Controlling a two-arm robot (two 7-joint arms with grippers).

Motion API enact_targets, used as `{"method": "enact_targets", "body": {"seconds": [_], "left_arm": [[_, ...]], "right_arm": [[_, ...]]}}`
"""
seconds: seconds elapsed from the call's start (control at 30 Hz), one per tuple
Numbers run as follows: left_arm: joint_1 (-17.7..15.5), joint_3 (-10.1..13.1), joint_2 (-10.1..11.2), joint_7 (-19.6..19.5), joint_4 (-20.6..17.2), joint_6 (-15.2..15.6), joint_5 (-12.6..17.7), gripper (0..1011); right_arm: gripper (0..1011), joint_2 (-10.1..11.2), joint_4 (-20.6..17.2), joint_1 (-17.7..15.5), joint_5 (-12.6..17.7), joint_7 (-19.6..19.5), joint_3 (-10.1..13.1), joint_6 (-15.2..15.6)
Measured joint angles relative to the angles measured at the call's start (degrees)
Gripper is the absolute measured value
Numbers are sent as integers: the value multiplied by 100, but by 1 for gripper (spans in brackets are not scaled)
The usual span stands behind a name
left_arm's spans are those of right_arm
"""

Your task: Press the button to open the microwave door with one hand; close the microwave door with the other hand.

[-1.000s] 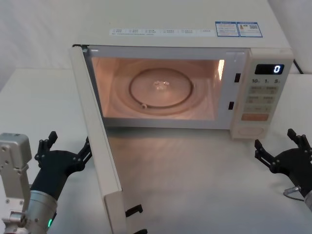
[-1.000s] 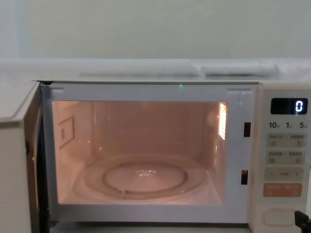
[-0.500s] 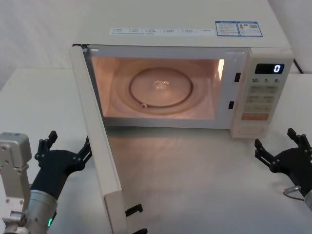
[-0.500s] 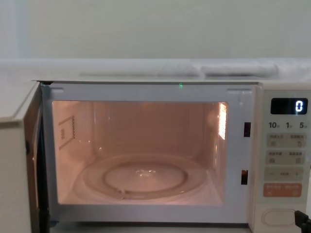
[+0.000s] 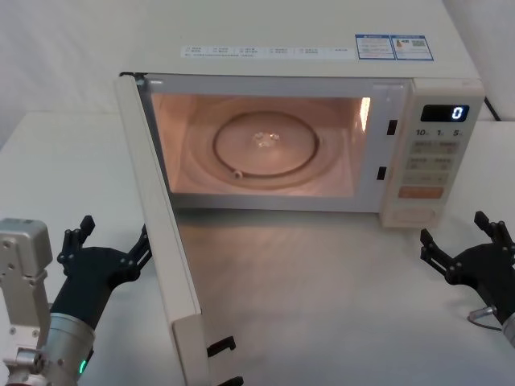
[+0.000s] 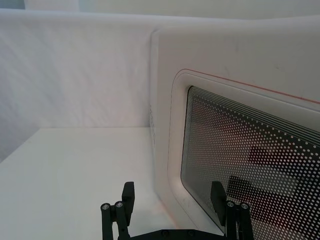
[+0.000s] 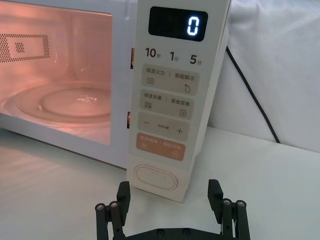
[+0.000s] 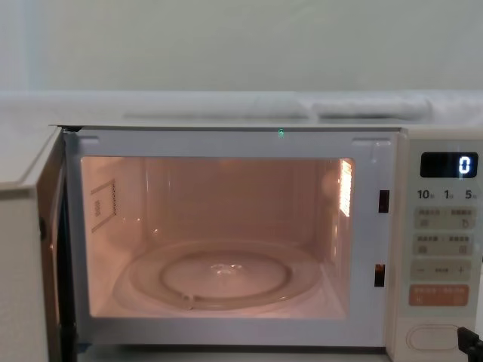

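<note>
Here the large cream microwave door (image 5: 161, 241) stands open; the black left end effector (image 5: 109, 245) (fingers spread wide) sits outside it, the black right end effector (image 5: 463, 245) equally wide near the rounded-oblong cream button (image 7: 156, 177).

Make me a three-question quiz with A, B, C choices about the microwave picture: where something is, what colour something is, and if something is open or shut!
1. Where is the left gripper?
A. outside the door
B. inside the oven
C. on the button

2. What colour is the key just above the button?
A. green
B. orange
C. black

3. The door is:
A. shut
B. missing
C. open

Answers: 1 A, it sits beside the door's outer face. 2 B, the key is orange. 3 C, the lit inside and glass tray show.
</note>
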Motion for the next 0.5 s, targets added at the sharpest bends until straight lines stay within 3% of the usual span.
{"method": "enact_targets", "body": {"seconds": [0.5], "left_arm": [[0,0,0,0,0,0,0,1001]], "right_arm": [[1001,0,0,0,0,0,0,0]]}}
